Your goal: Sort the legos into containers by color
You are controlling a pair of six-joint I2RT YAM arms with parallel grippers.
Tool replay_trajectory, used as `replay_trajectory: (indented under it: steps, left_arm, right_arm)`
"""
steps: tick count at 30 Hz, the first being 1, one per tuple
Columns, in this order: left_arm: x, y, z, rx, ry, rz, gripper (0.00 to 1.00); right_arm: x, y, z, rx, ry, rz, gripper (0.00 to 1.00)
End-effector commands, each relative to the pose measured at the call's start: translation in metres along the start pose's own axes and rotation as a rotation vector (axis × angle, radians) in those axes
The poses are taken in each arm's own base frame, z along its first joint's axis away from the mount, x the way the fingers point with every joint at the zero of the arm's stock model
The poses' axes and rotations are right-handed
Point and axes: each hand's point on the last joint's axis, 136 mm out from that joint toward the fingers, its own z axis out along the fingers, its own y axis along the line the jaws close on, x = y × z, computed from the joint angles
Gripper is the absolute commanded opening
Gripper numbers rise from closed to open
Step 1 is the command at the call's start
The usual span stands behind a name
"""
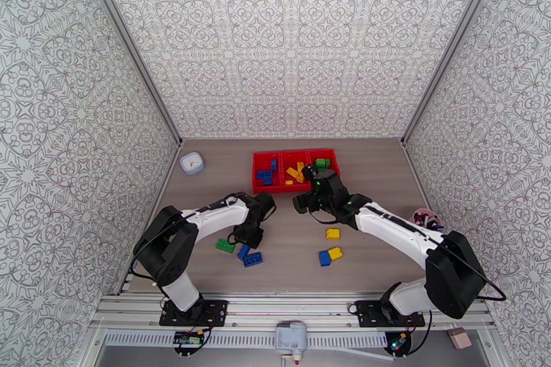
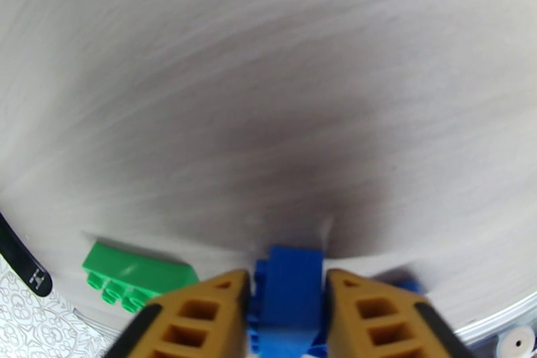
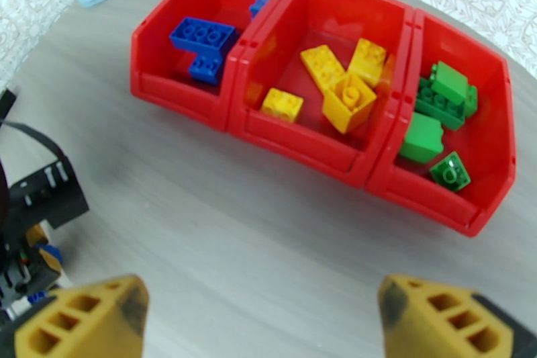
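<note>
Mid-sort: left gripper [image 2: 286, 285] clamped on a blue brick [image 2: 288, 271], right gripper [image 3: 262, 309] spread wide, holding nothing.
A green brick [image 2: 137, 273] lies on the table just left of the left gripper. Ahead of the right gripper sits the red tray [image 3: 295, 141]: blue bricks [image 3: 201, 40] in its left compartment, yellow bricks [image 3: 346, 101] middle, green bricks [image 3: 440, 94] right.
</note>
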Motion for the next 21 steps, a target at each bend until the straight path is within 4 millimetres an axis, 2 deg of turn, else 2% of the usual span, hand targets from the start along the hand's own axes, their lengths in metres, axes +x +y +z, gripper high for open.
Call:
replay_trajectory:
  steps: [1, 7, 11, 16, 21]
  left_arm:
    - [0.000, 0.004, -0.003, 0.004, -0.017, -0.032, 0.26]
    - [-0.015, 0.003, -0.016, 0.021, -0.099, -0.061, 0.22]
    - [-0.037, 0.003, -0.035, 0.059, -0.227, -0.119, 0.21]
    - [-0.085, 0.001, -0.073, 0.145, -0.482, -0.215, 0.21]
    - [-0.138, 0.014, -0.116, 0.213, -0.733, -0.351, 0.18]
  right_arm:
    - [-0.002, -0.005, -0.004, 0.015, -0.014, 0.018, 0.94]
    - [-0.006, -0.006, -0.010, 0.021, -0.034, 0.026, 0.94]
    - [-0.009, -0.009, -0.016, 0.032, -0.064, 0.049, 0.94]
    - [-0.011, -0.012, -0.022, 0.025, -0.110, 0.103, 0.93]
    - [-0.010, -0.013, -0.024, 0.021, -0.118, 0.121, 0.93]
